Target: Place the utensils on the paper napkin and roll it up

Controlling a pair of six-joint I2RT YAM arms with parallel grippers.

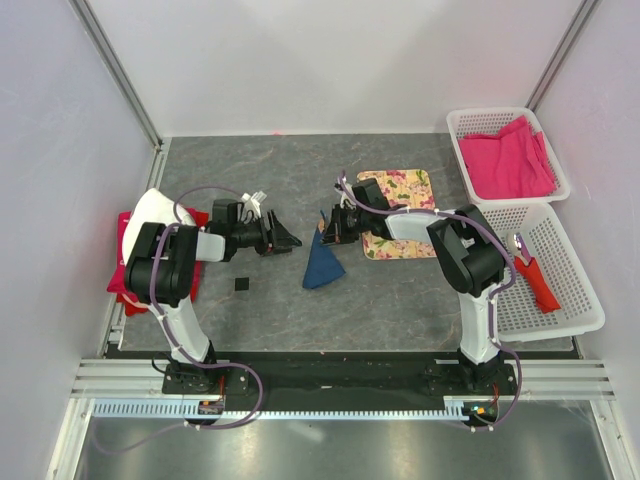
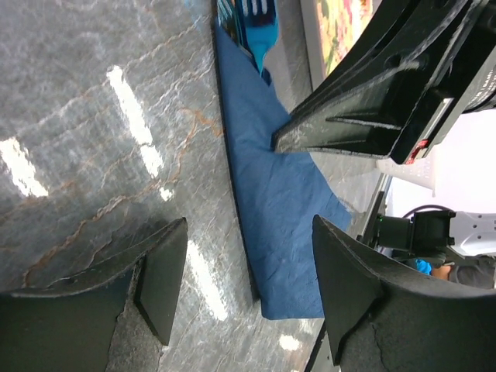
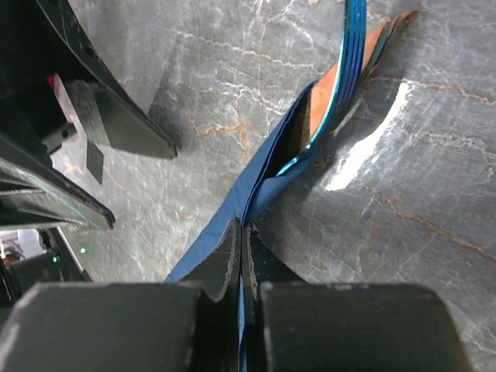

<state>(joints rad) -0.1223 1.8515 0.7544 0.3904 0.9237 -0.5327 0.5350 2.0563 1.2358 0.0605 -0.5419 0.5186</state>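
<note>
Near the middle of the top view, the folded blue paper napkin point(image 1: 323, 265) lay on the grey marbled counter point(image 1: 400, 300), its narrow end pointing toward the upper part of the frame. The bright-blue utensils point(image 2: 260, 23) were tucked inside the napkin, their fork ends poking out of its top edge at the upper centre of the left wrist view. The right pincer point(image 3: 240, 232) was clamped narrow on an edge of the napkin, with blue paper showing between its pressed fingers. The left pincer point(image 2: 248, 240) hung just left of the napkin with its fingers spread wide, gripping nothing and pointing toward the napkin's long side. Behind the right pincer lay a floral mat point(image 1: 405, 185). At the right edge stood two white baskets: the upper basket point(image 1: 470, 122) held a pink cloth point(image 1: 505, 160), and the lower basket point(image 1: 575, 290) held utensils rolled in a red napkin point(image 1: 537, 280).
</note>
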